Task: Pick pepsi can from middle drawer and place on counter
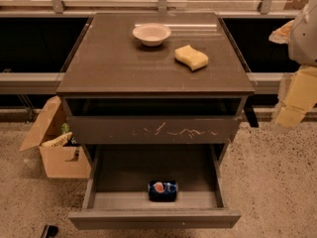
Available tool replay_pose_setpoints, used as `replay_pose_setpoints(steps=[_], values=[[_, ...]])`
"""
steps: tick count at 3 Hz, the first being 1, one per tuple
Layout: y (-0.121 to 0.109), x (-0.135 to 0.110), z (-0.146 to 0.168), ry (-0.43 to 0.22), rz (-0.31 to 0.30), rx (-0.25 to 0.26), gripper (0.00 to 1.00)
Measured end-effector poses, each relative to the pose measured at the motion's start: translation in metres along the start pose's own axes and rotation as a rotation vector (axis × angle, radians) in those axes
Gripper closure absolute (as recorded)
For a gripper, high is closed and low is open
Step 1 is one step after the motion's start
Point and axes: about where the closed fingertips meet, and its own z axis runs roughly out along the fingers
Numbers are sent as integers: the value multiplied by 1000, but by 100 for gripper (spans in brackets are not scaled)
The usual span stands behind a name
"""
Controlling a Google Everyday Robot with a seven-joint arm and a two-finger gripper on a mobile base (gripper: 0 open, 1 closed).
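The gripper [296,95] hung at the right edge of the view, pale and yellowish, off to the side of the cabinet and above the level of its top. It was well apart from everything on the cabinet and held nothing that could be made out. Whether it stood wide or narrow could not be told.

The pepsi can [162,190] lay on its side inside the middle drawer [153,218], near the middle of the drawer floor and close behind the front panel, with its round logo facing outward. That drawer was pulled far out toward the camera, and its plain front showed no marks.

Above it, the upper drawer [114,129], with whitish scratches across its front, stood only slightly out, leaving a dark gap under the worktop [124,58].

On the worktop sat a pale bowl [151,33] toward the back, upright. A yellow sponge [191,57] lay just to the right of it and nearer the front, not touching it.

On the speckled floor [277,182] to the left of the cabinet stood an open cardboard box [59,160] with a flap raised and some packets inside.
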Motion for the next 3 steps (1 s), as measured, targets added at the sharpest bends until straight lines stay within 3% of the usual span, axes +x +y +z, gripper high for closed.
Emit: replay_pose_setpoints(steps=[1,3], values=[[0,0,0,0,0,0,0],[20,1,60,-109,2,-60,0]])
